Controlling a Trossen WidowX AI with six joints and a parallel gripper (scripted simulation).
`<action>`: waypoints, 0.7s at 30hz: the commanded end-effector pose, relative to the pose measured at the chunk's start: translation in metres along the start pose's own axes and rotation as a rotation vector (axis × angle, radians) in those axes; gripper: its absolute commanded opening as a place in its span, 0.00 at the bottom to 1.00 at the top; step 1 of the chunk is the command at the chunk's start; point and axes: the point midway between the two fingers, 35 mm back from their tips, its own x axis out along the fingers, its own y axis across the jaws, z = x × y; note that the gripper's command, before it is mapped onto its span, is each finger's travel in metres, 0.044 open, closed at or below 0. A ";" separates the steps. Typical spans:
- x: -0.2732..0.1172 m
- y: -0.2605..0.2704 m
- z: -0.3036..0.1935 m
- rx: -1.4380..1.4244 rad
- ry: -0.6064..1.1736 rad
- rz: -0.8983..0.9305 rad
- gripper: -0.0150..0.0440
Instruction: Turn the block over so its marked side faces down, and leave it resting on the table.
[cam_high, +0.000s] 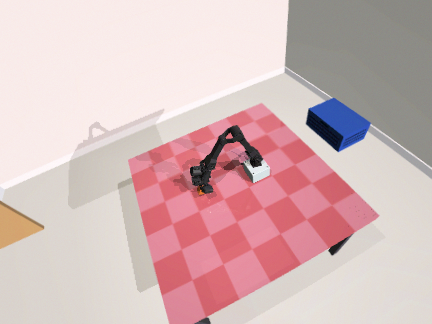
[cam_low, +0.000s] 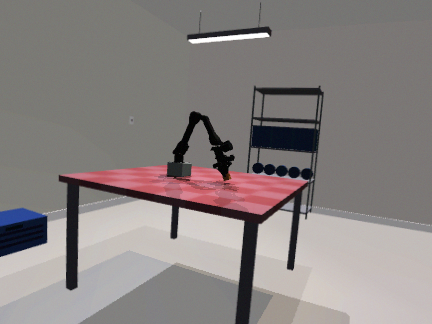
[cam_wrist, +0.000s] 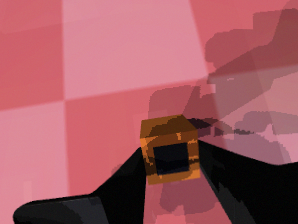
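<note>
Block (cam_wrist: 170, 150) first: a small orange cube with a dark square mark on the face turned toward the wrist camera. It looks rigid and light, with flat, smooth sides, so a pinch across two opposite plain faces should hold without crushing it, though such smooth faces could let it slip or twist if the squeeze sits off-centre. That is where it is held: the claw (cam_wrist: 170, 172) is clenched on the block, one dark finger on each side of the marked face, which stays uncovered. In the exterior view the block (cam_low: 227, 176) hangs at the claw's tip just above the red-checked desk (cam_low: 260, 197); whether it touches the surface is too small to tell.
</note>
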 end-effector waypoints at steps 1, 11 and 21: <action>-0.004 0.001 0.000 0.004 -0.055 0.003 0.25; 0.004 0.000 0.000 0.004 -0.142 0.002 0.25; 0.024 -0.001 -0.002 0.005 -0.291 0.001 0.25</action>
